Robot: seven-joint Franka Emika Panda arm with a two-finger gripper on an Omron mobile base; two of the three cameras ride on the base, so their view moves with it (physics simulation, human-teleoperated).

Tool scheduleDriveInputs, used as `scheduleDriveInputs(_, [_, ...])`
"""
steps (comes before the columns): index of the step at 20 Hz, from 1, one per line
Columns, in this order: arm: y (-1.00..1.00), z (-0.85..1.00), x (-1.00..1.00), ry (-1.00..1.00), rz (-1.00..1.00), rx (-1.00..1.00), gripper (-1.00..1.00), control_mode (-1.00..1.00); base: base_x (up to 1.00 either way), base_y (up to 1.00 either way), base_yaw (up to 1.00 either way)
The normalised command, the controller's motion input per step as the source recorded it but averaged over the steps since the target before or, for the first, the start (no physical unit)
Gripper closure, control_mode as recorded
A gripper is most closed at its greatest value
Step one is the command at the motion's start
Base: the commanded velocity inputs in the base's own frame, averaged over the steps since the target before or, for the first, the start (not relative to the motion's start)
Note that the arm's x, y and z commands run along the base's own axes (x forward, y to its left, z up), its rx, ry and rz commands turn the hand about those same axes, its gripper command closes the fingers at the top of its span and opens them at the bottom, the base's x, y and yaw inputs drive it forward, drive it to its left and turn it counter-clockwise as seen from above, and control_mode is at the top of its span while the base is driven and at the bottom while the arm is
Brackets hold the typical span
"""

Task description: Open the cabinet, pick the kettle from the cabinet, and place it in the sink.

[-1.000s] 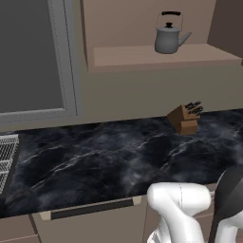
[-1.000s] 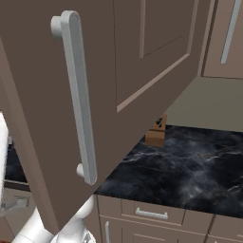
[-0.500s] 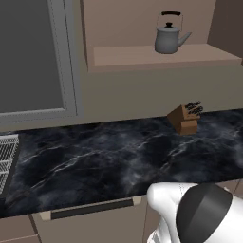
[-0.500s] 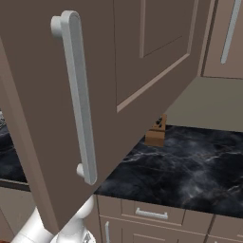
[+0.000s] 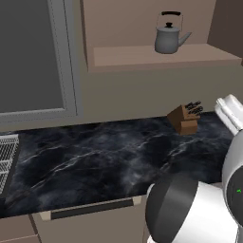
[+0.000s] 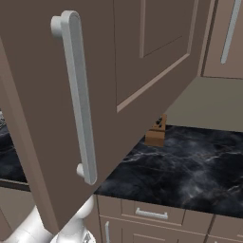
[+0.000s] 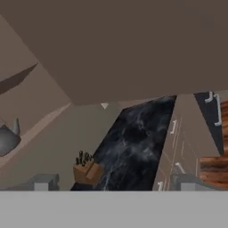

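Gripper (image 7: 111, 181) jaws wide apart, nothing between them; in the hand view the 2 fingertips (image 7: 42, 181) sit at lower left and lower right, well separated, with only scenery in the gap.

Cabinet door (image 6: 142, 71) is swung open: in the right base view it covers the upper left and centre of the frame, bar handle (image 6: 79, 95) running vertically at left. In the left base view the open cabinet (image 5: 156, 57) shows its shelf at upper centre, kettle (image 5: 169, 38) standing upright on it, upper right of centre, spout to the right, bail handle up over the lid.

Key relation: in the hand view the kettle (image 7: 8, 138) is at the far left edge, mid-height, partly cut off, well away from the gap between the tips. So the hand is not lined up on it; judging from this, it needs to swing toward that side and close in before any grasp. Kettle axis is vertical in the room; the bail on top looks like the narrow part to take. Hand view is rolled, so the shelf edge reads as a diagonal.

Knife block (image 5: 186, 117) on the black marble counter (image 5: 95, 156) sits below the shelf, right of centre. Dish rack (image 5: 5, 156) at the left edge of the left base view.

Judgement: opening step done, reach for kettle not yet made.
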Motion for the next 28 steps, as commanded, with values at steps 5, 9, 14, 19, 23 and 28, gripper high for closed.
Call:
scheduleDriveInputs(5, [0.27,0.27,0.36,0.24,0.15,-0.16,-1.00,-1.00,0.00,0.00,0.00])
scheduleDriveInputs(9, [0.09,0.05,0.49,0.18,0.13,-0.18,-1.00,-1.00,0.00,0.00,0.00])
scheduleDriveInputs(14, [0.00,0.00,0.53,0.09,0.15,-0.10,-1.00,-1.00,0.00,0.00,0.00])
scheduleDriveInputs(19, [0.00,0.00,0.58,0.07,0.18,-0.09,-1.00,-1.00,0.00,0.00,0.00])
scheduleDriveInputs(23, [0.00,0.00,0.56,0.00,0.13,-0.15,-1.00,-1.00,0.00,0.00,0.00])
scheduleDriveInputs(28, [-0.03,0.04,0.59,0.08,0.09,-0.14,-1.00,-1.00,0.00,0.00,0.00])
